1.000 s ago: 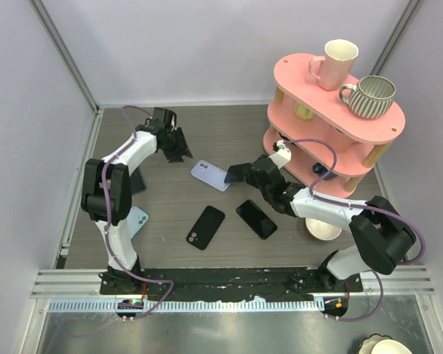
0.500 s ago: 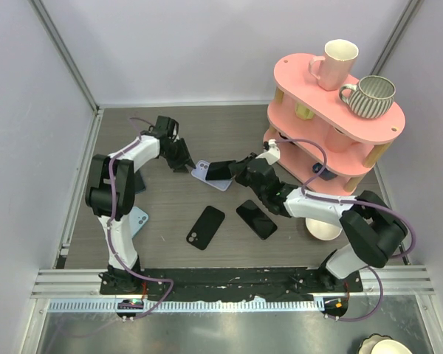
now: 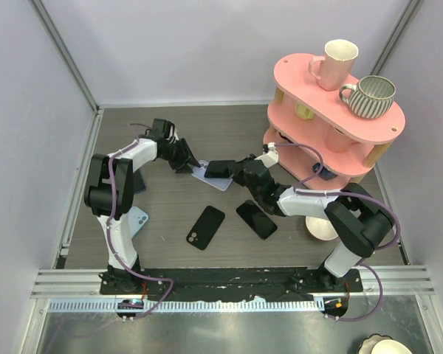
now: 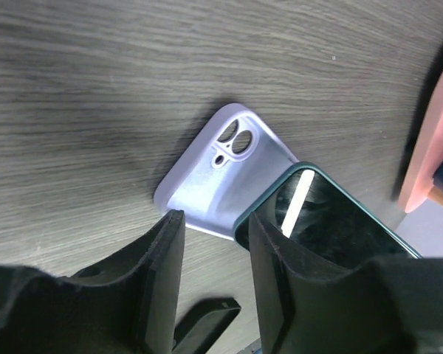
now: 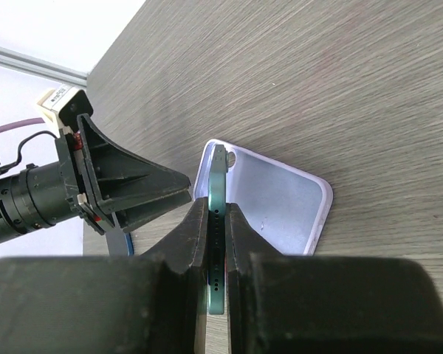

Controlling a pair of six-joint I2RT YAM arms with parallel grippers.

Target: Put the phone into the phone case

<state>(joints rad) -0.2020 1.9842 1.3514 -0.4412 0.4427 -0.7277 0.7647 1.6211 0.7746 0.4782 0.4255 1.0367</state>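
Closest in, at seven o'clock on the bench (image 3: 229, 133): black cover (image 3: 205, 227) lying flat, camera cutout at its near end, empty or filled not clear. Just beside it at five o'clock, black phone (image 3: 256, 219), screen up, apart from the cover. At eight o'clock, pale blue cover (image 3: 137, 220), partly hidden behind the left arm. At four o'clock, white bowl (image 3: 321, 230), partly hidden by the right arm. Further in, near the middle: lilac phone case (image 4: 207, 173), flat, open side up, camera cutout end pointing toward ten o'clock. From three o'clock, right claw (image 3: 232, 171) pressed tight on the green-edged phone (image 4: 332, 221), pinching it by front and back. Held tilted, glass facing up toward the left arm, one corner low over the case's inside near the cutout end, the rest raised toward three o'clock; not seated in the case, and impossible to tell whether touching it. From nine o'clock, left claw (image 3: 189, 165) spread partway with nothing between its fingers (image 4: 162, 273), tips right at the case's cutout end; contact with the rim not clear. Farthest, at two o'clock: pink three-tier rack (image 3: 295, 74), with cream mug (image 3: 338, 59) and ribbed grey mug (image 3: 373, 96) upright on its top tier.
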